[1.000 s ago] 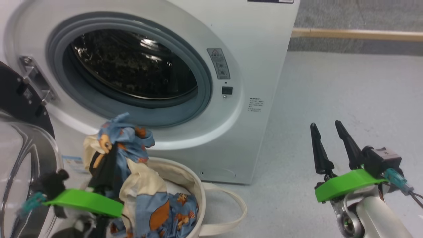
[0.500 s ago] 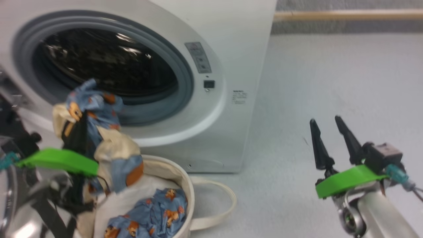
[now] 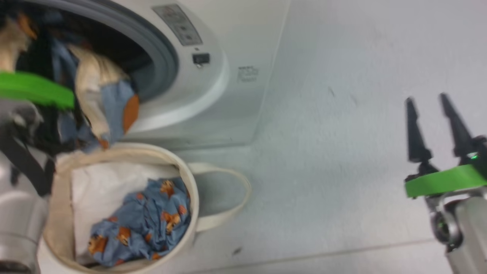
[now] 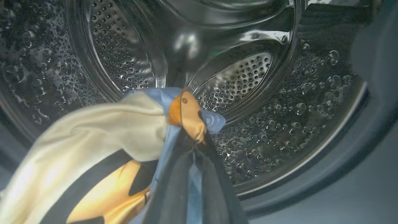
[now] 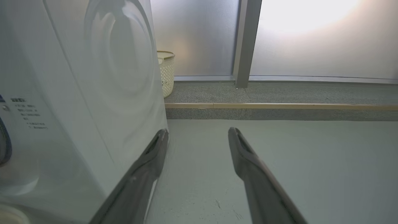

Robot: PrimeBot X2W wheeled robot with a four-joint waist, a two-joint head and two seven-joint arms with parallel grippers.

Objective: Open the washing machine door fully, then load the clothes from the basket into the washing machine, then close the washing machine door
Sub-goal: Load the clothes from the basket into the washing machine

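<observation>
1. Pale grey floor [image 3: 342, 114] lies before the washing machine [image 3: 213, 76].
2. The left pincer [image 4: 193, 146], clamped on clothes [image 4: 183, 112], hangs at the drum [image 4: 236, 81] mouth; loading is under way.
3. Next, it likely needs to reach deeper, then release.
4. More clothes lie in the basket [image 3: 190, 198]; the right pincer [image 3: 426, 98] stands apart, empty.

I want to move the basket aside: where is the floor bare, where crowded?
Bare floor stretches between the washing machine and the right hand. Crowded at the drum mouth: the left hand holds clothes there, by the basket.
</observation>
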